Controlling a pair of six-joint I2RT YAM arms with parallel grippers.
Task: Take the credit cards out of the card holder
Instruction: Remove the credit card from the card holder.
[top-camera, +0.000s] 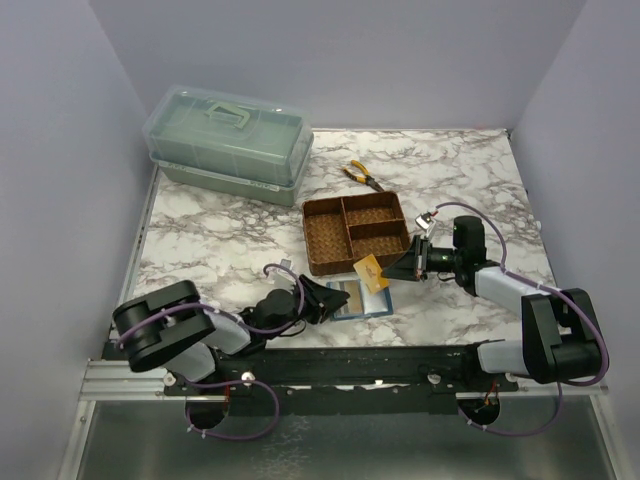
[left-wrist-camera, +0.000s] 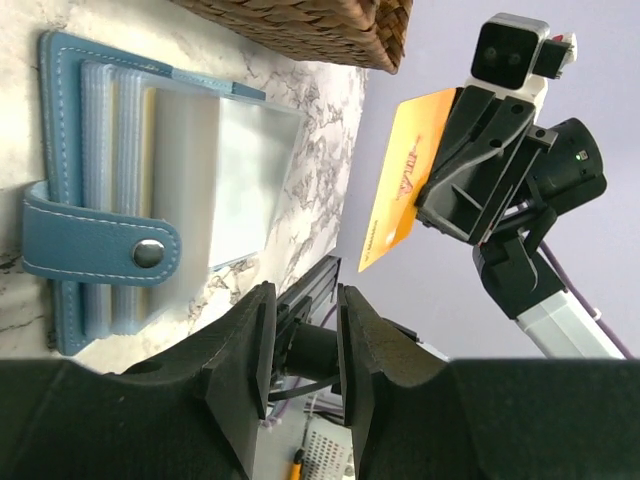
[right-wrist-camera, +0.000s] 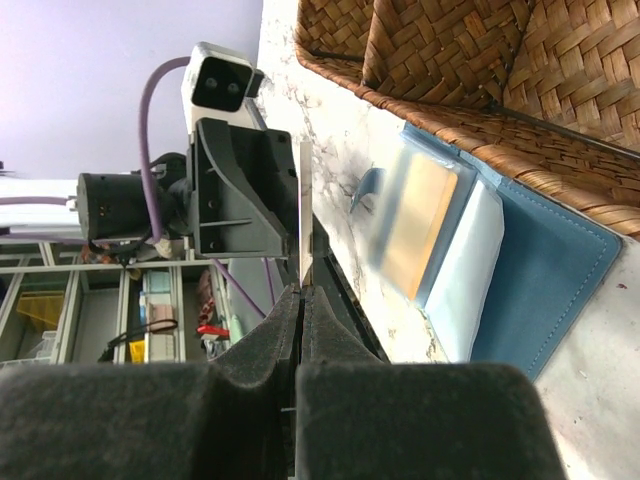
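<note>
- Marble-look table boxed in by pale lilac walls, seen from above. Green lidded toolbox and yellow-handled pliers way out beyond both grippers.
- Same view: right gripper clamped on a gold credit card, up off the table, just short of the woven tray.
- Also up top: teal card holder lying open and flat, right in front of the left gripper and just below the held card.
- Left wrist view: own fingers apart, small gap, nothing between them.
- Same view: card holder ahead and off to the left of those fingers, blue strap with a metal snap folded across it, clear sleeves fanned out. Right gripper across the way, pinching the gold card by one edge, card upright in the air.
- Right wrist view: own fingers pressed together on the card, seen edge-on as a thin line poking straight ahead.
- Same view: card holder off to the right of the fingertips, butted up against the tray. Looks like a second card, gold-ish, tucked in a clear sleeve, pretty blurry though. Left gripper facing back from just past the held card's tip.
</note>
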